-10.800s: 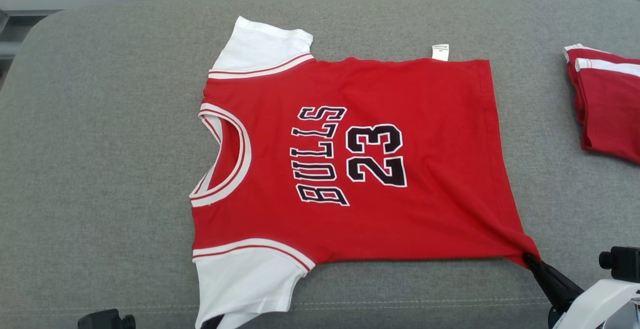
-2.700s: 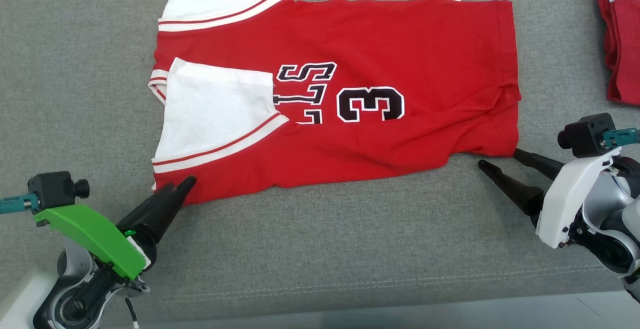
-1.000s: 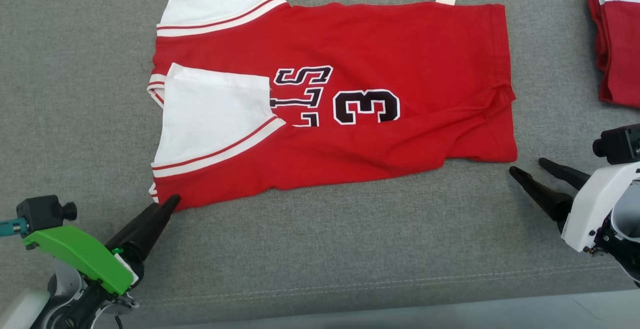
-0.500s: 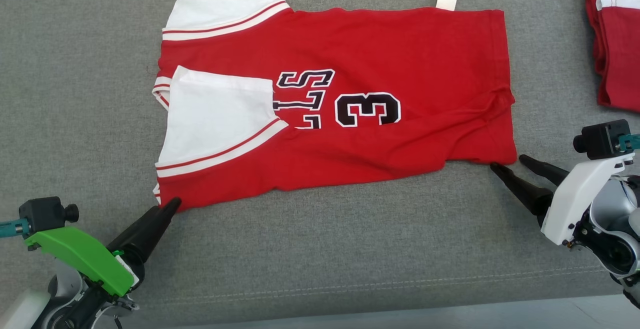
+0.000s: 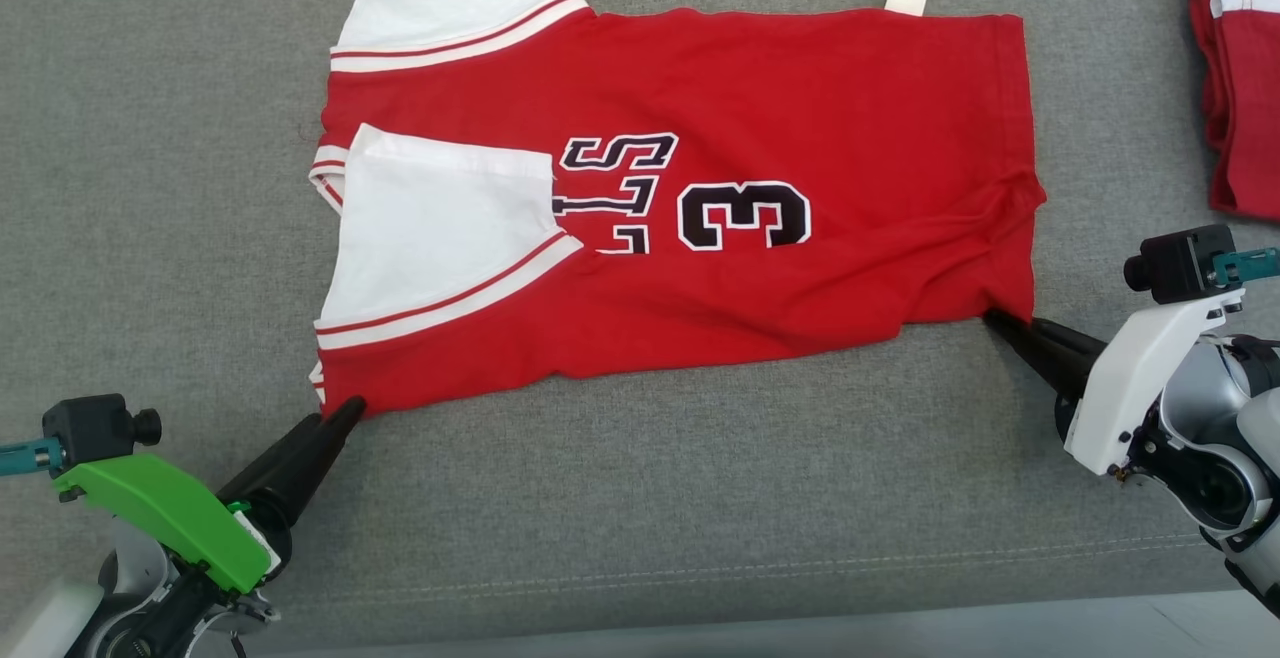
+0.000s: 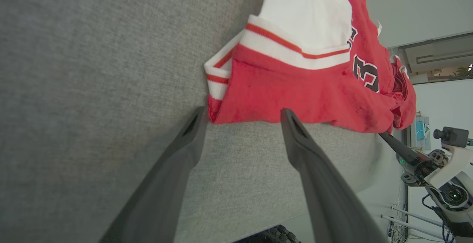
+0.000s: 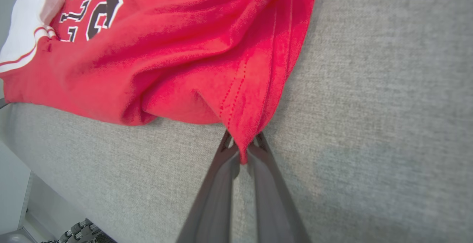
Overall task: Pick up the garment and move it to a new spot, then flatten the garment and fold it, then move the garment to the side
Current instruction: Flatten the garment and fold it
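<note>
Seemingly part-folded, the jersey (image 5: pixel 800 108) lay on the grey cushion (image 5: pixel 640 498); the right gripper (image 5: pixel 1000 323) pinched its hem corner, the left gripper (image 5: pixel 345 410) gaped beside the shoulder corner; further folds and the side move remained

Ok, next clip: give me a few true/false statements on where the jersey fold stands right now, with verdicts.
1. The right gripper has its jaws shut on a hem corner of the jersey. True.
2. The left gripper is clamped on the jersey too. False: its jaws stand open, astride the near collar-end corner.
3. Both sleeves lie spread out away from the body. False: one white sleeve is folded over the red front, hiding part of the lettering.
4. A second red garment lies apart from the jersey, at the right edge of the head view. True.
5. The full number 23 is readable. False: only the 3 shows.
</note>
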`<state>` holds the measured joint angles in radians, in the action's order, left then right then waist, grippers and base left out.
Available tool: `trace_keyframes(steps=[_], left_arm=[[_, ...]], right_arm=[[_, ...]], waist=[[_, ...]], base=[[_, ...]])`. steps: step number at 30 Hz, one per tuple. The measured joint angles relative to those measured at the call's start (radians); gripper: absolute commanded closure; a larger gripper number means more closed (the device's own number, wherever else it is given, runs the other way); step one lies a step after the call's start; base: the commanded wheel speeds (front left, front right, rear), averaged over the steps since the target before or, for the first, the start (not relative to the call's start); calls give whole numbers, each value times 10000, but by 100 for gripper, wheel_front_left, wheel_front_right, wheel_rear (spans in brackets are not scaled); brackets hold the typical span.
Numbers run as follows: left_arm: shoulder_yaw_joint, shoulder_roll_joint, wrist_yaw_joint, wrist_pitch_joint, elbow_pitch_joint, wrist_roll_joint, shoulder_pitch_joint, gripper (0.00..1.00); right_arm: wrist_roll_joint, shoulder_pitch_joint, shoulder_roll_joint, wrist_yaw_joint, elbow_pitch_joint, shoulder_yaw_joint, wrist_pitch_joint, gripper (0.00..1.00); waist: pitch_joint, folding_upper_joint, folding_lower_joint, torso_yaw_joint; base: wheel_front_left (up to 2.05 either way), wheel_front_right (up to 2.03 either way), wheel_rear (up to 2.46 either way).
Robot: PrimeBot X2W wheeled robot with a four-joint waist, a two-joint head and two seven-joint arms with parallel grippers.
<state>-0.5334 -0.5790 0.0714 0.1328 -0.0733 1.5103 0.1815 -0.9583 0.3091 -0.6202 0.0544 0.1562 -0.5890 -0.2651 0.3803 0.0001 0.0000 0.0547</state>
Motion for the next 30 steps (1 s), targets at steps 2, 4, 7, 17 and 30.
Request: trace_keyframes(steps=[2, 4, 7, 17, 30], left_arm=[[40, 0, 0, 0, -56, 0, 0, 0], [40, -2, 0, 0, -119, 0, 0, 0], [61, -13, 0, 0, -209, 0, 1, 0], [-153, 13, 19, 309, -558, 0, 282, 0], [-543, 527, 182, 874, -924, 33, 740, 100]], right_arm=[[0, 26, 0, 73, 33, -13, -8, 100], [0, 69, -4, 84, 69, -33, -12, 100], [0, 113, -4, 151, 130, -40, -12, 100], [-2, 177, -54, 234, 274, 0, -8, 100], [-40, 264, -2, 334, 527, -100, -8, 100]], waist=[[18, 0, 0, -44], [39, 0, 0, -107], [71, 0, 0, -213], [109, 0, 0, -314], [9, 0, 0, -316]], base=[[0, 0, 0], [0, 0, 0], [0, 0, 0], [0, 0, 0], [0, 0, 0]])
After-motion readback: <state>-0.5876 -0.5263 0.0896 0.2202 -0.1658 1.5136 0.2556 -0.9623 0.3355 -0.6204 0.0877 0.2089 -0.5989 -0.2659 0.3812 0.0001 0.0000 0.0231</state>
